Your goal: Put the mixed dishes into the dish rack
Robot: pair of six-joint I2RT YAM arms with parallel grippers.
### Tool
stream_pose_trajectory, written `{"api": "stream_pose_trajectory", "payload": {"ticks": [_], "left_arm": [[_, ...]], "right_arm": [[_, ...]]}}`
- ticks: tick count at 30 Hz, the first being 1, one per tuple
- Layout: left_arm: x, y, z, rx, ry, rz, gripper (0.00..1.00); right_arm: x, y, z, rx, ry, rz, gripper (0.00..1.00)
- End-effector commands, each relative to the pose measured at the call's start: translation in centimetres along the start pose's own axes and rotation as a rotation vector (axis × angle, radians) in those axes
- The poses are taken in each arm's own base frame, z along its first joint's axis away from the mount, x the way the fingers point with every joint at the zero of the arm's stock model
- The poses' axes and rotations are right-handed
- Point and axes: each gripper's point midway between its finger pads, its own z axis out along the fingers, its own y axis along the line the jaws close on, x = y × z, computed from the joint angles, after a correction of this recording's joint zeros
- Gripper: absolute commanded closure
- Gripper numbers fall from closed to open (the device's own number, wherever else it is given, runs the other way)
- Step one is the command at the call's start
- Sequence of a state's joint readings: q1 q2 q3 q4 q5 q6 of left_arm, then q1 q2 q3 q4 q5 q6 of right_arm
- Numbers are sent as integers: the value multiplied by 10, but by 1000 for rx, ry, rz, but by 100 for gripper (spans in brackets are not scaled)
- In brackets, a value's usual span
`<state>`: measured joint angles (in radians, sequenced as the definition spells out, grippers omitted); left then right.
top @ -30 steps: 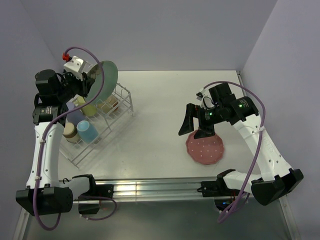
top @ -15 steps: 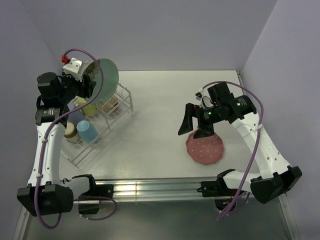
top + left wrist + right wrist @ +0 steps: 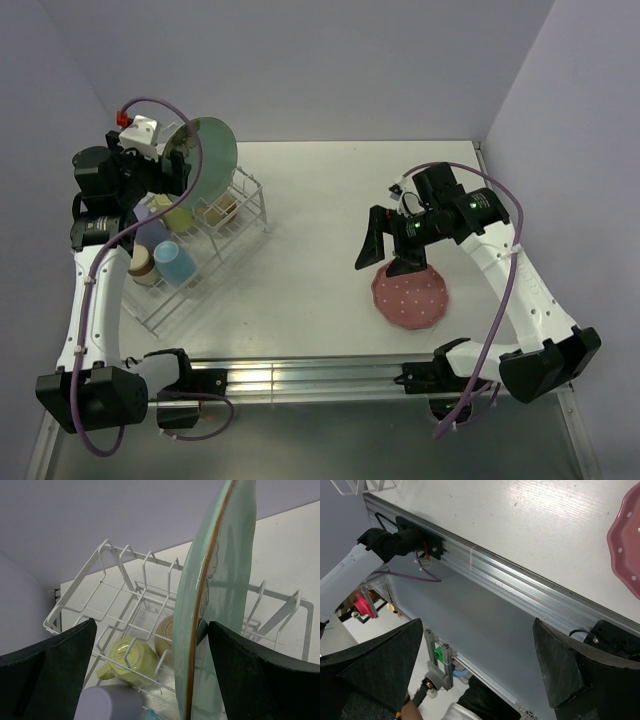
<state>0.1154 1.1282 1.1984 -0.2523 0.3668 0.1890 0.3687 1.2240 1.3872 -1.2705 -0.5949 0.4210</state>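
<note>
White table (image 3: 330,200); left gripper (image 3: 178,168) jaws newly wide around mint-green flower plate (image 3: 220,580)

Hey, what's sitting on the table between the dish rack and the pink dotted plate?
Nothing. In the top external view, only bare white table lies between the dish rack and the pink white-dotted plate.

White table (image 3: 320,215), lilac walls (image 3: 350,70) — aluminium rail (image 3: 310,378) along the near edge.
</note>
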Motion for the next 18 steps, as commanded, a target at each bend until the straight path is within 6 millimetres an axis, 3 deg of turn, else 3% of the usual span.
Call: {"api": "stream_pose_trajectory", "payload": {"ticks": [1,5,10,18], "left_arm": [[-19,13,-9,-73,-58,15,1],[-22,20,-14,-108,-77,-10,1],[-30,23,-18,-115,-111,-49,1],[-48,6,-22,-11,-163,-64,1]], "right_arm": [[-7,9,-5,-24,-30,-46,2],[-8,4,-4,3,-35,-30,1],[-17,-18,3,126,-46,31,0],[-26,-9,12,84,-25,50,0]]}}
